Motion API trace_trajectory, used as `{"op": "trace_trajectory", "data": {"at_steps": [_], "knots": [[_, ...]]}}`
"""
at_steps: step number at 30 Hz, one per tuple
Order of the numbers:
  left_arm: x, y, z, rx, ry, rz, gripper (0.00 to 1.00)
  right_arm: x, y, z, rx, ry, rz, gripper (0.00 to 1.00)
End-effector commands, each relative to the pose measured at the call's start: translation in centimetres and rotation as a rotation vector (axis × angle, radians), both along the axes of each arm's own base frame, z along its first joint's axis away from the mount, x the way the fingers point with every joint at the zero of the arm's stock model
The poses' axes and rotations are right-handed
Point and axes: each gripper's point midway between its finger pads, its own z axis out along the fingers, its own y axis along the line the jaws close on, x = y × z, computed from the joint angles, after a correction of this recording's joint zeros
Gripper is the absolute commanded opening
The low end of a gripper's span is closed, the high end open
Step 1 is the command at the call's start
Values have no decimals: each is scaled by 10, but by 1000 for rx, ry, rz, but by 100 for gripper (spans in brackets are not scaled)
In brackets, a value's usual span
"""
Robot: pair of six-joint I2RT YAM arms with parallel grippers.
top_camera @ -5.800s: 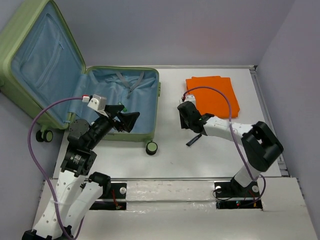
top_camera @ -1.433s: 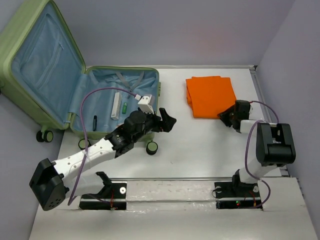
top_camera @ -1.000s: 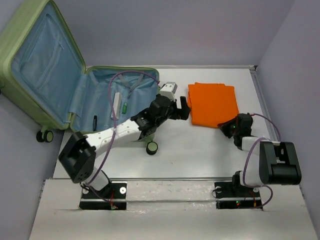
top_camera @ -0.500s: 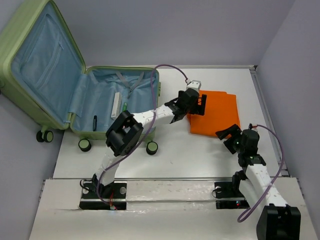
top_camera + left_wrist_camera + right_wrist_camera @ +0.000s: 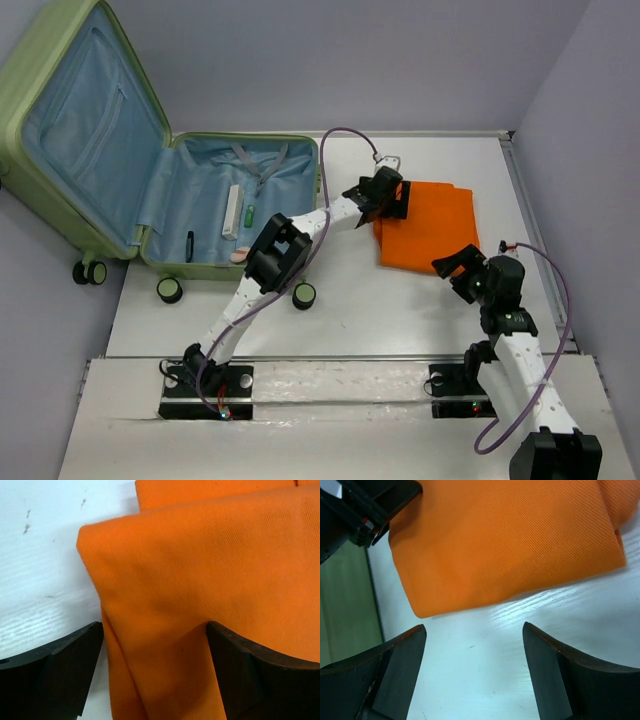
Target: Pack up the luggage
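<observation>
Nearest me, toward the right edge of the table, the right hand (image 5: pixel 458 266) hovers just short of the near edge of the folded orange cloth (image 5: pixel 435 225). Its fingers are spread apart, with nothing but bare table (image 5: pixel 380 310) between them. Farther in, the left arm reaches right across to the cloth's left side. There the left hand (image 5: pixel 392 198) also has its fingers wide apart, straddling a corner fold of the cloth, not yet pinched on it as far as I can see. Beyond, at the far left corner, the luggage (image 5: pixel 90 130) lies open, its lid leaning back past the left edge. A few small items (image 5: pixel 233 210) already lie in its blue lining. By my reckoning the packing is partly done: the cloth has yet to go in, and the lid is not closed.
</observation>
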Motion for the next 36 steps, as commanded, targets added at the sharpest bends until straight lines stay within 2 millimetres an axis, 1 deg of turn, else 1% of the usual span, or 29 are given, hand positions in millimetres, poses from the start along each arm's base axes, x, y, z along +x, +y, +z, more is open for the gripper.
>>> {"op": "trace_trajectory", "data": {"at_steps": [1, 3, 4, 6, 8, 9, 10, 11, 12, 13, 14, 15, 16, 17, 18, 19, 20, 21, 22, 23, 26, 27, 29, 30, 32, 33, 34, 35, 36], "knots": [[0, -18, -3, -25, 39, -35, 96, 6, 5, 30, -10, -75, 45, 83], [-2, -22, -17, -29, 62, -47, 96, 6, 6, 35, -8, -87, 50, 83], [-2, -23, -22, -42, 73, -45, 87, 5, 5, 38, -12, -99, 48, 83], [-5, -27, -23, -68, 82, -64, 81, 6, 0, 45, -30, -109, 23, 83], [-3, -30, -20, -99, 74, -59, 63, 8, -4, 55, -55, -135, 8, 85], [-2, -29, -21, -103, 77, -52, 53, 11, -9, 71, -78, -164, -11, 89], [-1, -26, -23, -107, 87, -39, 34, 14, -13, 80, -96, -177, -23, 92], [3, -18, -21, -123, 82, -18, 17, 18, -20, 96, -136, -194, -47, 93], [6, -12, -18, -140, 77, -5, 17, 20, -24, 102, -152, -200, -60, 93], [5, -4, -20, -145, 88, 7, 6, 22, -27, 105, -165, -200, -76, 94], [7, 14, -21, -158, 101, 29, 6, 25, -30, 107, -176, -200, -88, 95], [8, 21, -18, -165, 96, 37, 6, 27, -33, 108, -179, -195, -100, 96], [11, 26, -5, -185, 75, 41, 6, 30, -36, 98, -185, -163, -117, 96], [11, 34, -7, -176, 74, 46, 6, 32, -37, 92, -186, -150, -124, 96], [5, 44, -18, -149, 89, 52, 6, 33, -39, 85, -185, -131, -137, 96], [5, 50, -19, -138, 81, 51, 6, 35, -50, 63, -210, -78, -186, 98], [1, 58, -20, -126, 81, 54, 6, 37, -54, 55, -216, -65, -212, 100], [1, 59, -19, -132, 74, 53, 6, 37, -64, 44, -242, -30, -260, 100], [-1, 60, -21, -130, 78, 50, 6, 37, -68, 34, -247, 3, -281, 100], [-4, 60, -24, -127, 86, 40, 6, 40, -69, 18, -240, 44, -288, 100], [-6, 60, -26, -128, 88, 30, 6, 48, -67, -4, -236, 114, -274, 100], [-6, 59, -25, -132, 82, 28, 6, 51, -68, -8, -238, 125, -277, 100], [-4, 61, -25, -129, 78, 28, 6, 57, -62, -16, -220, 140, -242, 100], [-5, 61, -24, -132, 78, 22, 6, 63, -56, -25, -204, 168, -206, 100], [-8, 57, -24, -143, 88, -2, 6, 66, -47, -36, -168, 202, -172, 100], [-8, 57, -24, -146, 87, -1, 6, 73, -44, -37, -145, 193, -168, 100], [-9, 56, -24, -156, 90, -10, 6, 75, -36, -47, -111, 211, -141, 100], [-10, 54, -24, -160, 95, -19, 6, 81, -34, -47, -85, 196, -149, 100], [-10, 53, -23, -165, 93, -23, 6, 82, -30, -54, -60, 213, -135, 95]]}}
